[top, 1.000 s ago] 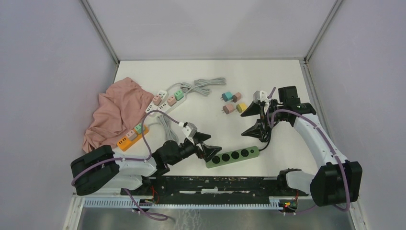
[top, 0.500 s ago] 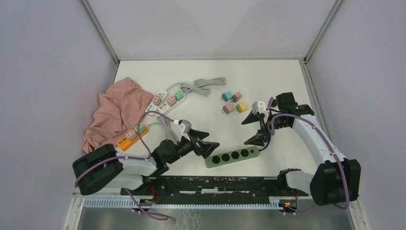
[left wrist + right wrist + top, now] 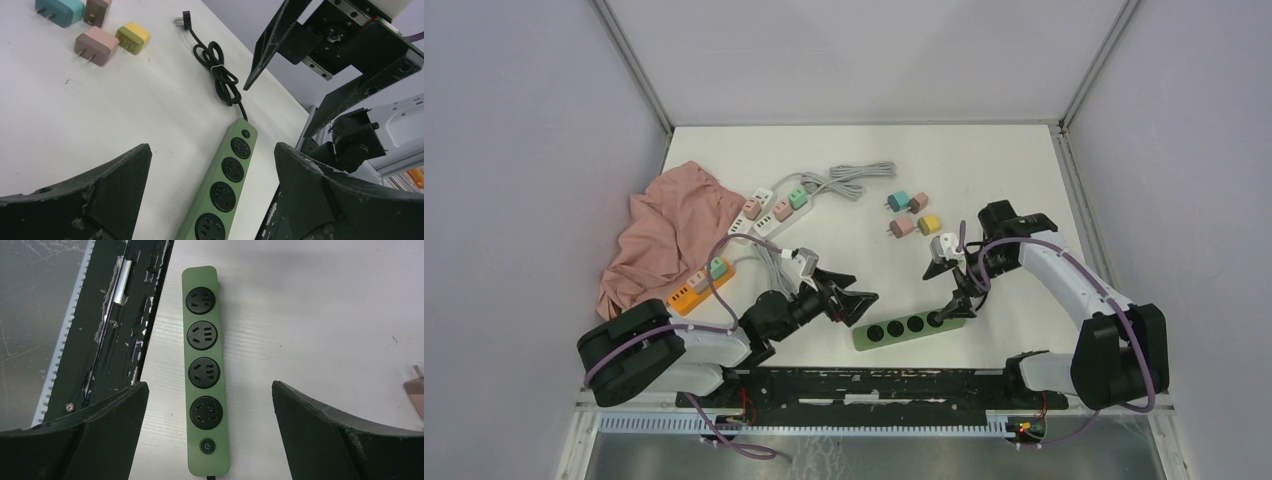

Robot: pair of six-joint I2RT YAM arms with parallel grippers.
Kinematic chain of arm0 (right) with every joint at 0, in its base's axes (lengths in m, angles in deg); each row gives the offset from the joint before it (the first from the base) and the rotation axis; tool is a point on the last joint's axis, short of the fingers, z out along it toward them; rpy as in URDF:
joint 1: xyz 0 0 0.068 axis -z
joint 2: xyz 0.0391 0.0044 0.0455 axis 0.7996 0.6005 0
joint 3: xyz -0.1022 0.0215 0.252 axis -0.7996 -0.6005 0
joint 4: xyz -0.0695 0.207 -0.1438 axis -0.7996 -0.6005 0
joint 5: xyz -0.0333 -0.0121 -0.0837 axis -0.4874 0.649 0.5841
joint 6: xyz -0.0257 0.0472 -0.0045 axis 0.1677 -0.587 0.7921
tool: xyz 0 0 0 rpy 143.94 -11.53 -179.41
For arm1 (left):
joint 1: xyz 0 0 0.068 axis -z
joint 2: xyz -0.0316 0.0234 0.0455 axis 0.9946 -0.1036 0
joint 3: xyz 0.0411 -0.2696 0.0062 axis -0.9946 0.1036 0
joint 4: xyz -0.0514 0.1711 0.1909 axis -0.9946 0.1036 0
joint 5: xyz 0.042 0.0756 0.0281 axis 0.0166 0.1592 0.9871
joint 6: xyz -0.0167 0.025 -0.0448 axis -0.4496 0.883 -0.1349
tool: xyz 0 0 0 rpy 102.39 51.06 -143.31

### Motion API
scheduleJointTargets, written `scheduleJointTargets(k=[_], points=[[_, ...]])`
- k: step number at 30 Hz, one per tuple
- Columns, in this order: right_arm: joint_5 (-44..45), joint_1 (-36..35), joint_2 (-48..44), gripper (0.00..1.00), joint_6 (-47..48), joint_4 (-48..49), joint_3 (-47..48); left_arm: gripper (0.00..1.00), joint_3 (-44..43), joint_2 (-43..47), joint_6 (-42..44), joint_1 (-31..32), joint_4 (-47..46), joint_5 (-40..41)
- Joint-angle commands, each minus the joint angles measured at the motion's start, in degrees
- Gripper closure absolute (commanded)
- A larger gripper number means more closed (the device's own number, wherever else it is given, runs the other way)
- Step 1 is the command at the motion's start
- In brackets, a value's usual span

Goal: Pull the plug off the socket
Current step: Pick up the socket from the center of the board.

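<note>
Two grippers spread wide, left gripper (image 3: 211, 150) and right gripper (image 3: 209, 385), nothing between the fingers of either. Straight below the right gripper, flat on the table (image 3: 1024, 170): green power strip (image 3: 205, 315), four sockets in a row, round switch at the end nearest that gripper's wrist. Lies ahead and to the right of the left gripper too, apart from its fingers, black cord (image 3: 217, 70) bundled just past the switch end. Farther ahead of the left gripper, well apart from the strip: four loose plugs (image 3: 95, 45) in teal, brown, pink and yellow, lying on their sides. Off to the left gripper's left, near its wrist: orange power strip (image 3: 682, 296); beyond that, white power strip (image 3: 765, 194), each with plugs (image 3: 782, 210) seated in its sockets, well apart from both grippers. Farther left again, crumpled pink cloth (image 3: 664, 235).
</note>
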Motion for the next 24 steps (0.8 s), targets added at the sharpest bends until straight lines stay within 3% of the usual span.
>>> scheduleJointTargets(k=[1,9,17,24], points=[[2.8,-2.6,0.4,0.00,1.8,-0.3,0.7,0.01,1.0,-0.7,-2.8,-0.6,-3.0,3.1],[7.9,-7.7,1.1,0.00,-2.8,4.9,-0.4,0.01,1.3,-0.1,-4.2,-1.3,-0.2,6.5],[12.6,-13.2,1.4,0.00,-9.1,11.5,-1.5,0.00,-2.1,5.3,-4.0,-1.3,16.4,13.7],[17.0,-19.5,3.3,0.00,-12.6,14.9,-1.9,0.00,-1.0,12.0,-2.7,-1.3,23.0,19.8]])
